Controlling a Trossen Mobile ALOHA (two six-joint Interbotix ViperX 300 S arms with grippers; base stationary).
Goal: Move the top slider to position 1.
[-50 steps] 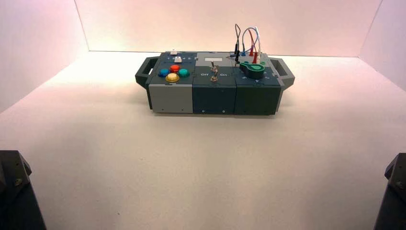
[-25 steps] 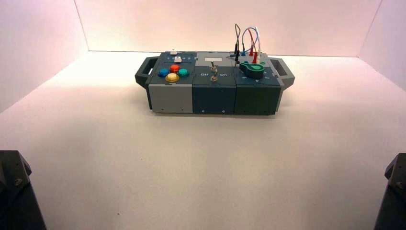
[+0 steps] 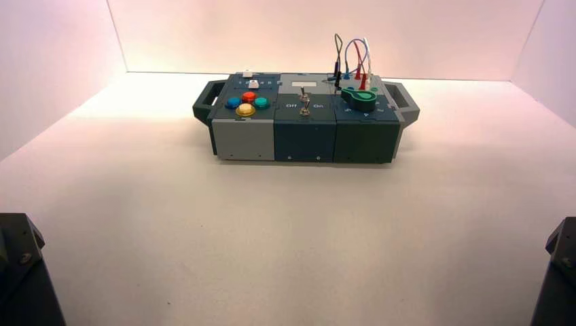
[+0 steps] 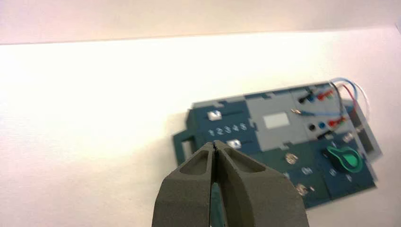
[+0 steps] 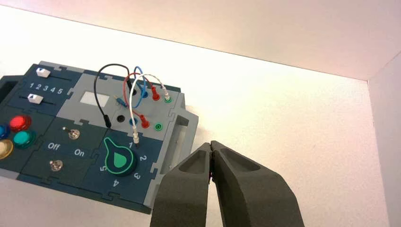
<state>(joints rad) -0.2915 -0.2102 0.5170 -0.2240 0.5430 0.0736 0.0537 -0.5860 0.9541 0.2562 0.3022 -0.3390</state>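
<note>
The top slider (image 3: 247, 73) is a tiny white knob at the back left of the box (image 3: 306, 139), behind a slightly larger white knob (image 3: 253, 84). In the right wrist view the top slider (image 5: 42, 73) stands at the end of its track by the numeral 1 of the row 1 2 3 4 5. It also shows in the left wrist view (image 4: 214, 115). My left gripper (image 4: 215, 144) is shut and empty, held well short of the box. My right gripper (image 5: 210, 144) is shut and empty, off the box's right handle.
Both arms are raised over the table, left (image 3: 20, 272) and right (image 3: 560, 272). The box also bears round coloured buttons (image 3: 246, 109), two metal toggles (image 3: 305, 102), a green knob (image 3: 362, 99) and looped wires (image 3: 353, 61). White walls enclose the table.
</note>
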